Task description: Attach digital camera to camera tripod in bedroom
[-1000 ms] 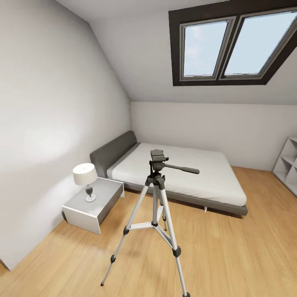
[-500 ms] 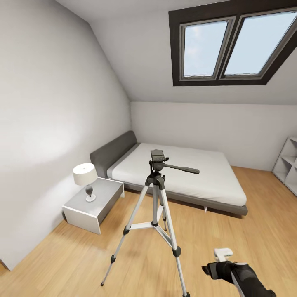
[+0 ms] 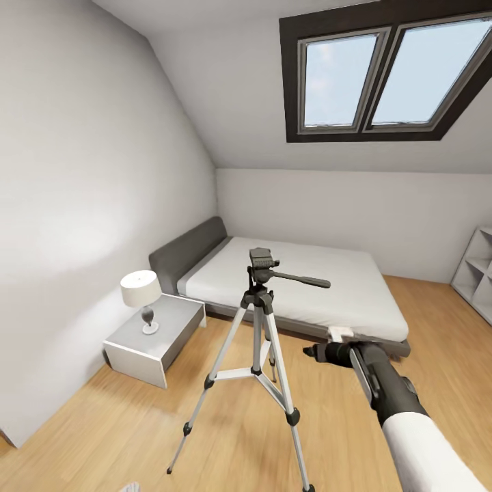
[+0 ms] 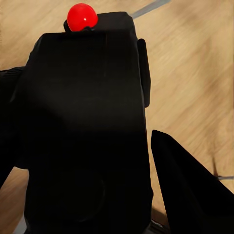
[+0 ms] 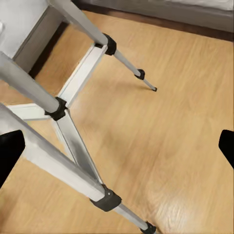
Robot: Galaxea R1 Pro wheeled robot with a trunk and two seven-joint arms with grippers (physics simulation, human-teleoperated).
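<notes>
Digital camera [image 4: 87, 131] — chunky, rigid, probably light, best gripped across its flat sides — clamped in left gripper [image 4: 92, 195]; right gripper [image 3: 328, 353], spread open, beside camera tripod [image 3: 258, 342] on bedroom floor [image 3: 437, 355].

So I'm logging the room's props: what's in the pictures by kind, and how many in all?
Camera tripod: 1
Digital camera, between the left gripper's fingers: 1
Bed: 1
Nightstand: 1
Table lamp: 1
Shelf unit: 1
Skylight: 1
Total: 7
</notes>
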